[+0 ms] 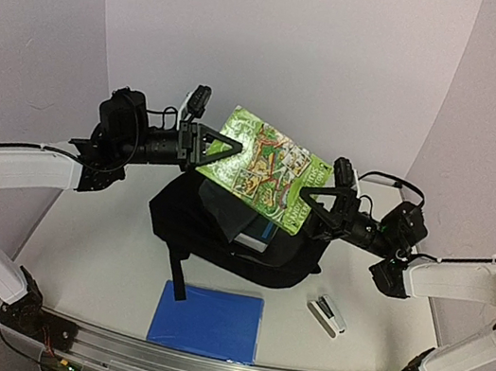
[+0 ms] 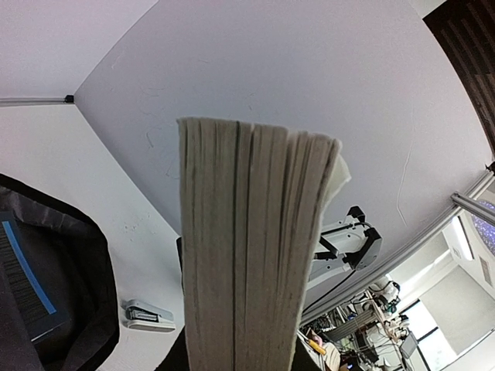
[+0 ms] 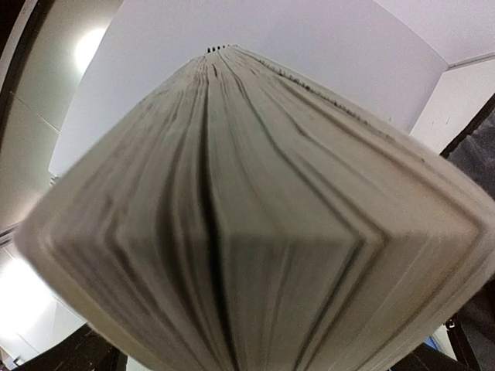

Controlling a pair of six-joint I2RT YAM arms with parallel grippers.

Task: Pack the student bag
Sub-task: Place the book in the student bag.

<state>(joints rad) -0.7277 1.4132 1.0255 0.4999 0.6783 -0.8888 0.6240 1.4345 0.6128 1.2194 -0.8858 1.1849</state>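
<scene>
Status: student bag (image 1: 209, 241) lies flat mid-tabletop (image 1: 93, 245), black, mouth open toward the far side, grey lining showing, straps toward the arm bases. A thick book (image 1: 265, 168) with a green illustrated cover is up in the air over the bag's opening, tilted, left end higher than right. Left pincer (image 1: 233, 149) is clamped on the book's left edge; in the left wrist view the page block (image 2: 247, 247) stands upright and fills the gap between the fingers. Right pincer (image 1: 312, 202) sits at the book's lower right corner with jaws spread wide, page edges (image 3: 247, 216) between them and right up against the lens (pages fanned and blurred, can't tell if either pad actually touches). Inside the bag there's already a flat item (image 1: 256, 237); the left wrist view shows lines of small print and a blue stripe on it (image 2: 23, 282). Blue folder (image 1: 207, 321) lies flat on the tabletop just in front of the bag, nearest the arm bases. Stapler (image 1: 326, 315) sits to the right of the folder, apart from it and from the bag, also visible under the book in the left wrist view (image 2: 149, 313).
</scene>
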